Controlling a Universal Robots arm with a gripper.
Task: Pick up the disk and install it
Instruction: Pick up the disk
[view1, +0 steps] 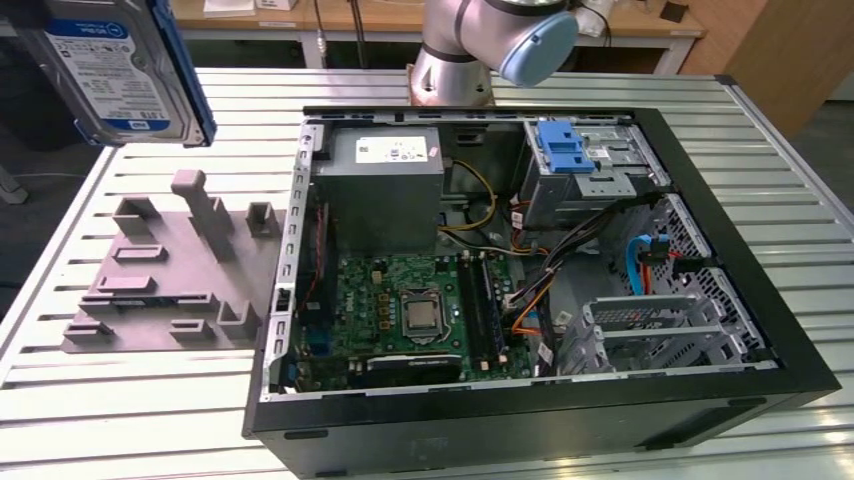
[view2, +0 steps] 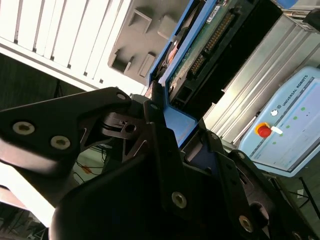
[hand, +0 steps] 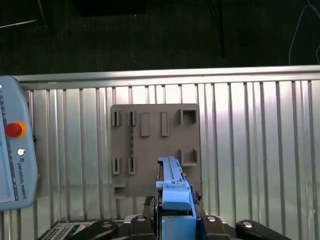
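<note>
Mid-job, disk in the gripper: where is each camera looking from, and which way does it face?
Exterior view: above the table, looking down into the open computer case; arm base behind it, disk aloft near the lens.
First wrist view: looks past the gripper down onto the grey fixture plate.
Second wrist view: beside the gripper linkage, along the disk's circuit-board face.
Shared: both wrist views show disk, plate and teach pendant.
</note>
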